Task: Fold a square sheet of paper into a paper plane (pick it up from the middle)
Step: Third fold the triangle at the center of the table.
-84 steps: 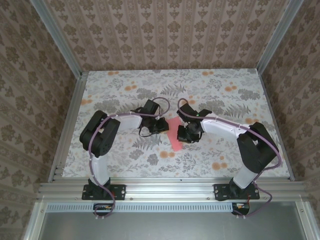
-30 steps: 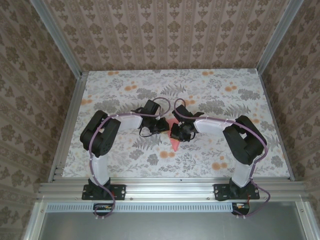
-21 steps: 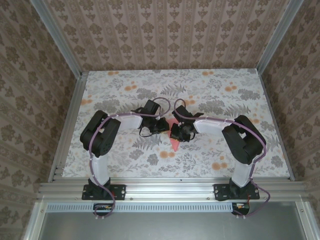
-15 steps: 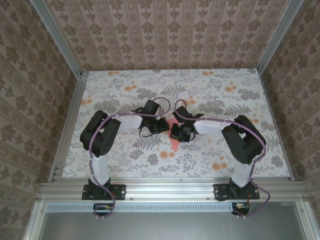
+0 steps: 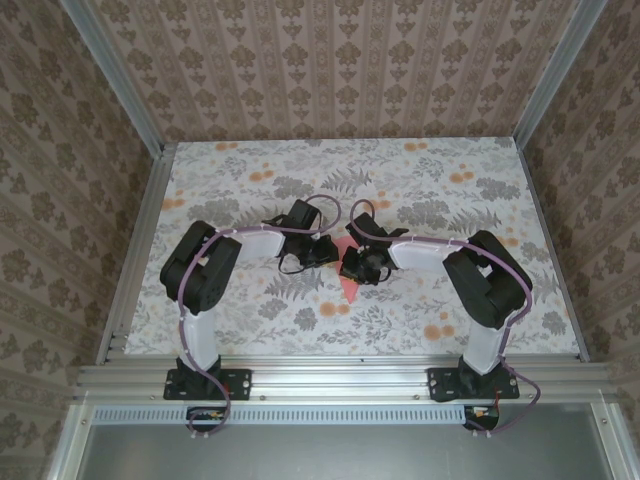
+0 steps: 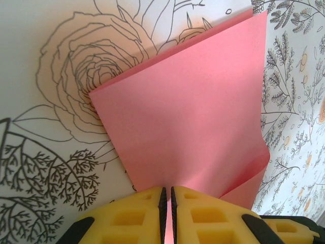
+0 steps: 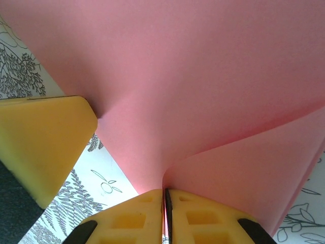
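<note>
- Since the earliest frame the right arm has tucked inward, bringing the right hand [image 5: 352, 268] over the paper plane [image 5: 349, 288].
- The left hand [image 6: 166, 195] is resting on the paper at mid-desk [image 5: 250, 180], probably anchoring it.
- The right hand is pinched on a fold, probably to work the crease.

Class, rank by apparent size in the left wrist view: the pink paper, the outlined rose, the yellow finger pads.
1. pink paper
2. outlined rose and yellow finger pads look alike; the pads are nearest the camera, so unranked.
</note>
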`<state>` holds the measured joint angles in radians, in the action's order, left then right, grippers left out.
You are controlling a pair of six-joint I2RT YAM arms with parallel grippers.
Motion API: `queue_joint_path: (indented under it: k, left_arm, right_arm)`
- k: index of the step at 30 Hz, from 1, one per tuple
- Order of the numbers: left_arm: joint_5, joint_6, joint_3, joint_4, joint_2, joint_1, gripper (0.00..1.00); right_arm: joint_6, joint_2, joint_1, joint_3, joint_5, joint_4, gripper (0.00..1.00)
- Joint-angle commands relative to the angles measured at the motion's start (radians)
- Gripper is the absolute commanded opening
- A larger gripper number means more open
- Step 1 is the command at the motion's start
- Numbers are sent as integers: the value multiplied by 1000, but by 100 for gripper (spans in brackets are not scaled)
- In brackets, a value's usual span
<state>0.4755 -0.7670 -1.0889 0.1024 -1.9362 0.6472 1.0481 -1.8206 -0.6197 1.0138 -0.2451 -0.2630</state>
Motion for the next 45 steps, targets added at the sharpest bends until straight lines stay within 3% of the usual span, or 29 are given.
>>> queue_joint_path:
  k: [1, 13, 22, 37, 45]
  left_arm:
    - [-15, 16, 22, 33, -33, 8, 15]
    - [-17, 17, 22, 34, -32, 9, 15]
    - [-30, -3, 34, 40, 37, -9, 16]
    - [-49, -53, 176, -7, 178, -63, 18]
    - [-40, -50, 192, -4, 206, -47, 18]
  right_arm:
    - [31, -24, 8, -28, 29, -1, 13]
    - [44, -17, 8, -39, 53, 3, 13]
    - [56, -19, 9, -60, 49, 16, 31]
    - [58, -8, 21, -96, 27, 59, 28]
    - [55, -9, 31, -121, 8, 99, 38]
